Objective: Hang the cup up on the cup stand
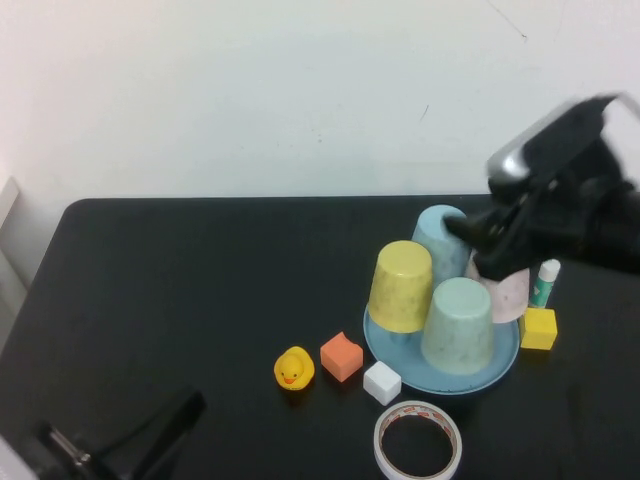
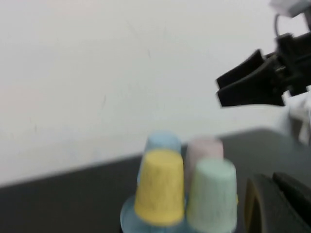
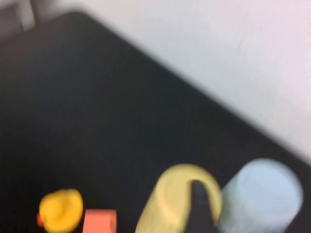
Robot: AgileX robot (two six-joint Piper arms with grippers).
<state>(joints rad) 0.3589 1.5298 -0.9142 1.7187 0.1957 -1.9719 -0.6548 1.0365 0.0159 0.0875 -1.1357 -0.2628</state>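
The pale mint-green cup [image 1: 458,325] stands upside down on the front right of the light blue cup stand [image 1: 440,382]; it also shows in the left wrist view [image 2: 211,194]. The stand's pegs are hidden under cups. My right gripper [image 1: 468,248] hovers open and empty above the back of the stand, beside the light blue cup [image 1: 438,232]. It shows in the left wrist view [image 2: 218,91] too. One of its fingers [image 3: 198,204] hides part of the yellow cup [image 3: 180,199] in the right wrist view. My left gripper [image 1: 185,408] is parked at the table's front left, shut and empty.
A yellow cup [image 1: 402,285] and a pink cup [image 1: 512,292] also sit upside down on the stand. Around it lie a rubber duck [image 1: 294,369], an orange cube [image 1: 341,356], a white cube [image 1: 382,382], a tape roll [image 1: 418,440], a yellow cube [image 1: 538,328] and a glue stick [image 1: 545,282].
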